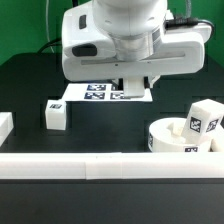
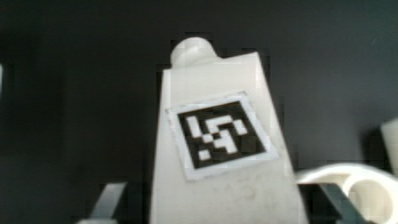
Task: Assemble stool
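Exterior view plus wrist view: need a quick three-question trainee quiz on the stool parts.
1. True or false: the seat sits at the exterior view's left.
2. The gripper is: A open and empty; B shut on a leg; C shut on the seat.
3. In the wrist view, what marks the face of the leg?

Key: 1 false, it sits at the exterior view's right. 2 B. 3 a black-and-white square tag.
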{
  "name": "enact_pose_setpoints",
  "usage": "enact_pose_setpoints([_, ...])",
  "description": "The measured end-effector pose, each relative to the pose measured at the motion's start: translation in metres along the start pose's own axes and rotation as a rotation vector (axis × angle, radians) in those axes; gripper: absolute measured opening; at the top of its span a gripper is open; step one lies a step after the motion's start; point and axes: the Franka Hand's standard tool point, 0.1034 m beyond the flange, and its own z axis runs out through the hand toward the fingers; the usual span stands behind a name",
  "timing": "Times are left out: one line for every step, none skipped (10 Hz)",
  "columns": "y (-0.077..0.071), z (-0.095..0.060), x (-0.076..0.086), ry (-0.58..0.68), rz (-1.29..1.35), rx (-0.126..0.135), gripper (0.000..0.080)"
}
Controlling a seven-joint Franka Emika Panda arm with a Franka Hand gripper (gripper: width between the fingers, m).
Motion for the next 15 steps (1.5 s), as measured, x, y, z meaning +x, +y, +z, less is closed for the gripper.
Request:
enact_pose_setpoints([0.000,-0.003,0.003,0.065,0.001,-0.003,0.0325])
enact_pose_setpoints([0.001,-0.006,0.008,0.161,0.002,-0.008,0.0325])
enact_pose_setpoints([0.000,-0.008,0.007,0.221,0.004,-0.011,0.0325])
enact_pose_setpoints([-0.004,-0.012,0.005,0.249,-0.001,-0.012,0.0325])
enact_pose_setpoints([-0.009,-0.021,0.011,0.342,-0.006,-0.015,0.0325])
enact_pose_setpoints([-0.013,-0.031,0.009,0.403,-0.011,-0.016,0.0325])
enact_pose_setpoints([-0.016,-0.041,0.011,0.492,-0.018,-0.021,0.0325])
enact_pose_setpoints([-0.013,-0.038,0.014,0.574,-0.016,-0.027,0.0325])
enact_pose_setpoints([-0.011,-0.036,0.016,0.635,-0.014,-0.033,0.0325])
enact_pose_setpoints([-0.010,-0.038,0.019,0.693,-0.014,-0.037,0.0325])
enact_pose_setpoints([-0.010,-0.041,0.022,0.781,-0.016,-0.043,0.0325])
enact_pose_setpoints([-0.010,-0.043,0.019,0.843,0.005,-0.022,0.0325])
enact_pose_setpoints([-0.009,-0.049,0.016,0.903,-0.002,-0.006,0.0325])
enact_pose_setpoints([-0.010,-0.051,0.015,0.939,-0.018,0.002,0.0325])
enact_pose_setpoints([-0.011,-0.052,0.015,0.945,-0.014,0.019,0.0325])
